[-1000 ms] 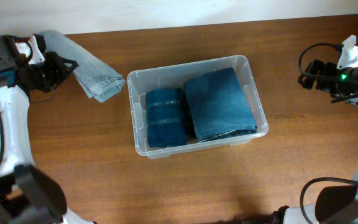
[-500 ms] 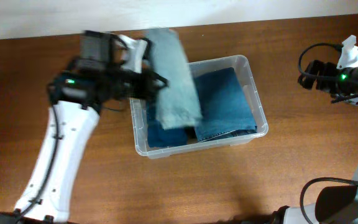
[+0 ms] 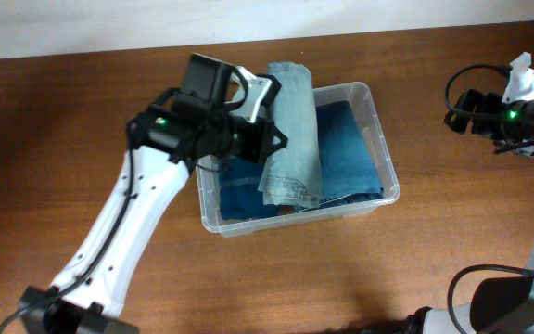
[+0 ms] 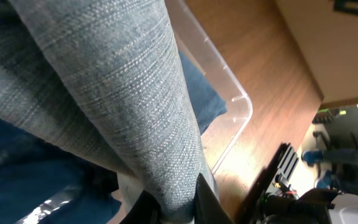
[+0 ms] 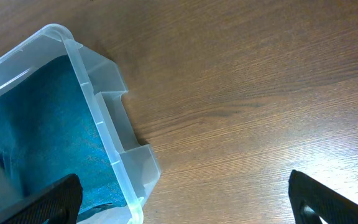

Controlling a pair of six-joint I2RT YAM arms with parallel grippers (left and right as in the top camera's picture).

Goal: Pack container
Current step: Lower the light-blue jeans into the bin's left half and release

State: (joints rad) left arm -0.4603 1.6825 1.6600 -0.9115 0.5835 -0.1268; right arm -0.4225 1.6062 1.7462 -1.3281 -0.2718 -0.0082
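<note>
The clear plastic container [image 3: 389, 190] stands mid-table and holds two folded dark blue jeans [image 3: 350, 153]. My left gripper [image 3: 269, 139] is shut on a folded light blue pair of jeans [image 3: 292, 130] and holds it over the middle of the container, hanging down into it. In the left wrist view the light denim [image 4: 104, 87] fills the frame between my fingers [image 4: 176, 208], with the container rim [image 4: 241, 109] beyond. My right gripper [image 5: 185, 199] is open and empty over bare table at the far right, and the container's corner [image 5: 114, 134] shows in the right wrist view.
The wooden table [image 3: 434, 269] surrounds the container. The right arm [image 3: 499, 111] stays at the right edge. A wall runs along the table's far edge.
My left arm has carried the light jeans from the table's far left over to the container, and now they hang above its middle. The right arm has not moved.
</note>
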